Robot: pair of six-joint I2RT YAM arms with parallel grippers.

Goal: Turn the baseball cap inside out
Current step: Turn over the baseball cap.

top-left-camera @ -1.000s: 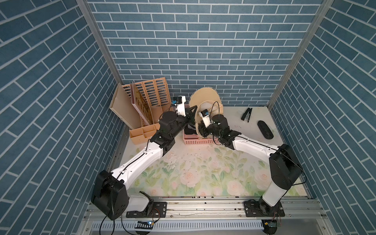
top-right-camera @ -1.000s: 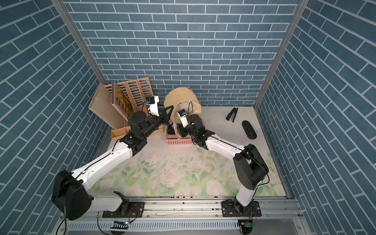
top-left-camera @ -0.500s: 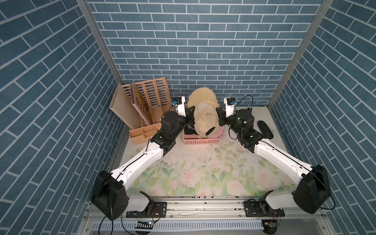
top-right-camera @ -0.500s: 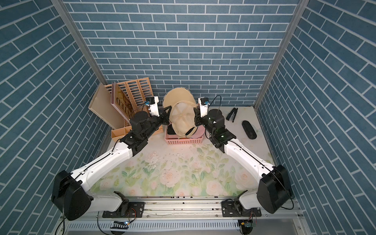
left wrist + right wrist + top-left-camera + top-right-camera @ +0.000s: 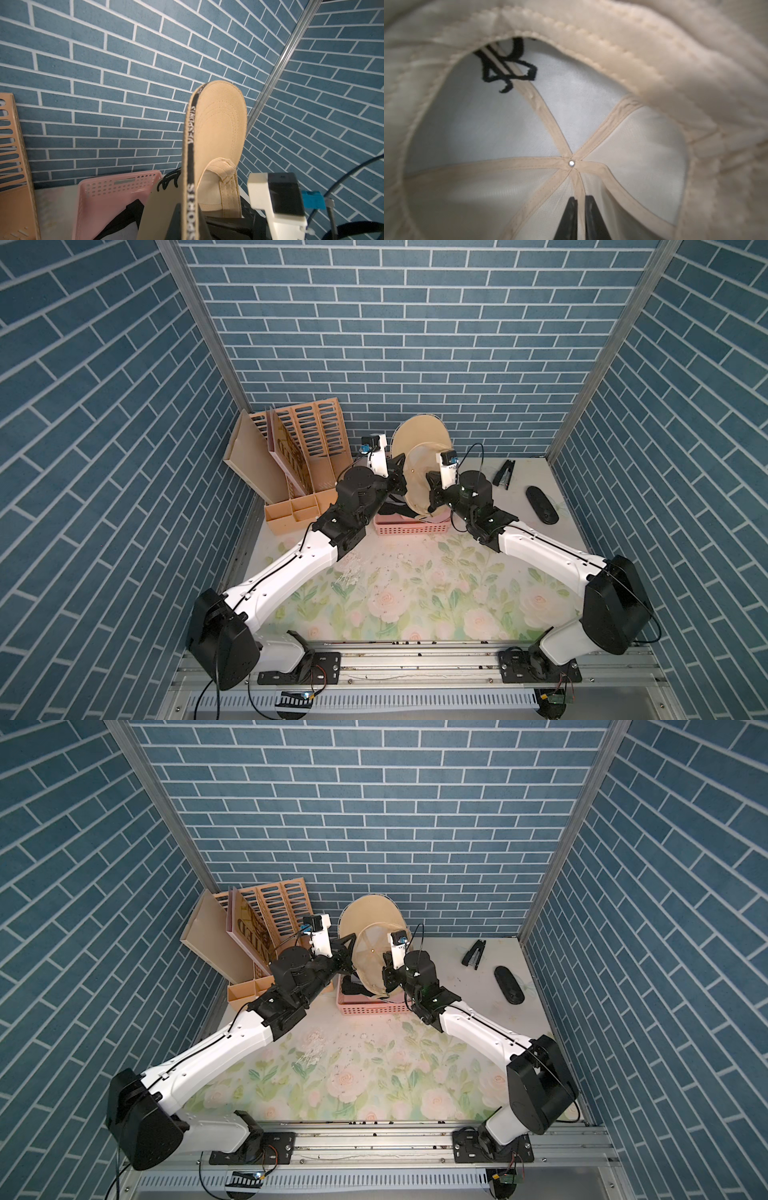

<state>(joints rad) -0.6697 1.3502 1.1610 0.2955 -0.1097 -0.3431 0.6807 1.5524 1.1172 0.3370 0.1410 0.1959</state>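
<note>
Left pincer point(image 5: 190, 215) clamps baseball cap point(image 5: 419, 477) brim; right pincer point(image 5: 581, 216) narrow, apparently pinching lining.

Pink basket point(image 5: 409, 527) sits between tan file rack point(image 5: 316, 435) and black stapler point(image 5: 504, 475).

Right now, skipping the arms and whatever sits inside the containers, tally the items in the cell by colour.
Tan: 1, the baseball cap
Peach: 1, the file organizer
Pink: 1, the basket
Black: 2, the stapler and a flat oval object
Total: 5
</note>
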